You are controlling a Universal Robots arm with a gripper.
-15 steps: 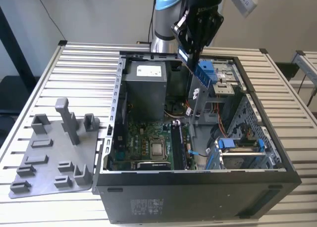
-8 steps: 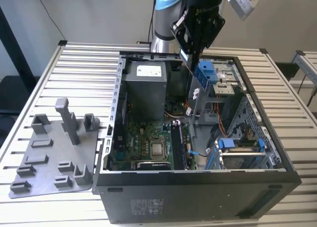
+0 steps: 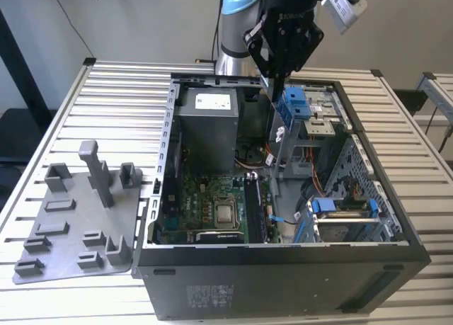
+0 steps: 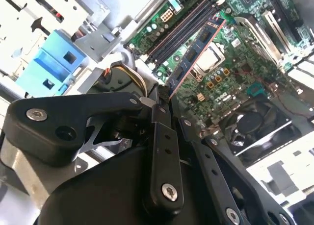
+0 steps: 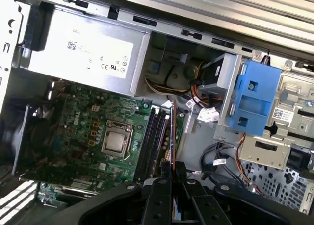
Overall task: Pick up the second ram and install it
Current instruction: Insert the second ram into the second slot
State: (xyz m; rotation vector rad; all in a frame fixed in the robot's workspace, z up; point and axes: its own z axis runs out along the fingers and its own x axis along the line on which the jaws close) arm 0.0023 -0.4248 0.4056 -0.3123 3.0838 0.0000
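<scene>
Second wrist view: our gripper (image 4: pixel 164 93) clamps one end of the second ram (image 4: pixel 195 52), over the motherboard (image 4: pixel 234 68), near twelve o'clock of the case (image 3: pixel 283 275) in the exterior view. We judge it light, stiff, fragile: edges only.

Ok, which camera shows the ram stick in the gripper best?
The second wrist view: the second ram shows its flat side with chips, clamped at one end in the gripper, with the motherboard behind it. The first wrist view shows it edge-on. In the exterior view it is too small to tell below the gripper.
</scene>
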